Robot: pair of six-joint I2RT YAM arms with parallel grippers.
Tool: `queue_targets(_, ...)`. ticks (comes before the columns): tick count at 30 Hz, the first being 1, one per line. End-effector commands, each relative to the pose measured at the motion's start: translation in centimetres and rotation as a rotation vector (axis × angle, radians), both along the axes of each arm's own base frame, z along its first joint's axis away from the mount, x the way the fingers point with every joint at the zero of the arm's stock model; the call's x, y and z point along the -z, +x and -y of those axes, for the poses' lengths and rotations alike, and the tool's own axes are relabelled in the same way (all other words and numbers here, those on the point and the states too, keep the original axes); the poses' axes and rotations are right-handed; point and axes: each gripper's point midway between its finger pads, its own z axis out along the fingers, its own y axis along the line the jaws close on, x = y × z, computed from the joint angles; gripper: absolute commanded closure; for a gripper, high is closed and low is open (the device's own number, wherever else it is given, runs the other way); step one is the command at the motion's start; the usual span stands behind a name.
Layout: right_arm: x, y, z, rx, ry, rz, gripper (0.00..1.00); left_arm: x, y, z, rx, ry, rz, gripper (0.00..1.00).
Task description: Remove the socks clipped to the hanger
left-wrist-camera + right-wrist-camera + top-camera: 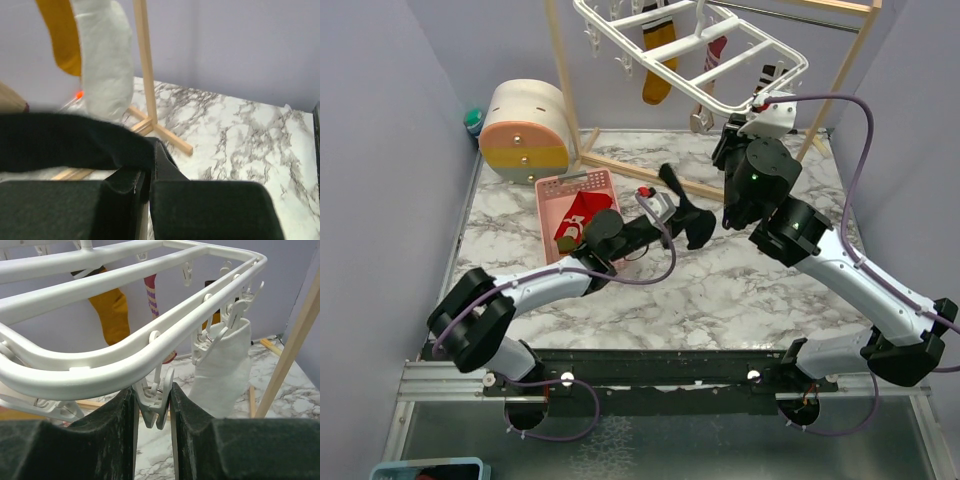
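The white hanger [740,40] hangs at the back, carrying a mustard yellow sock [657,62] and a red striped sock [716,55]. In the right wrist view the hanger's frame [125,357] fills the top, with the mustard sock [112,315], the red striped sock [151,292] and a white sock [222,370] clipped on. My right gripper [153,405] is shut on an empty white clip [156,397] at the frame's near corner [730,140]. My left gripper [670,205] is shut on a black sock [692,222], which drapes left in its wrist view [60,142], high over the table.
A pink basket [552,190] holding a red sock [582,215] stands left of the left gripper. A round wooden box [525,130] sits at the back left. The wooden rack's poles [560,70] and floor bar [165,132] stand behind, under the hanger.
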Motion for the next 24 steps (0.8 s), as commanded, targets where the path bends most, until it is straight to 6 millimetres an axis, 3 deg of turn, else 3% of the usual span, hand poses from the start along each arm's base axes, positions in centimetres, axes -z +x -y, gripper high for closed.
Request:
queue_targets(1,-0.4,-0.4,0.7,0.003,0.014,0.014,0.99,-0.2,0.7,-4.9,-0.142,-0.002,-0.024,1.0)
queue_targets(7,-0.1,-0.4,0.4,-0.023,0.017,0.012,0.99,0.7,4.7,-13.1,-0.514,0.087,-0.104,1.0)
queue_targets(10,0.2,-0.4,0.1,-0.036,0.014,0.011,0.99,0.8,7.0,-17.9,-0.663,0.048,-0.196,1.0)
queue_targets(14,0.4,-0.3,0.0,-0.05,0.01,0.013,0.99,2.4,9.3,-22.7,-0.793,0.01,-0.367,1.0)
queue_targets(18,0.5,-0.4,0.0,-0.056,0.007,0.015,0.99,4.6,10.7,-25.3,-0.815,-0.038,-0.55,1.0)
queue_targets(24,0.4,-0.9,0.8,-0.049,0.015,0.024,0.99,8.7,11.1,-25.3,-0.777,-0.063,-0.824,1.0)
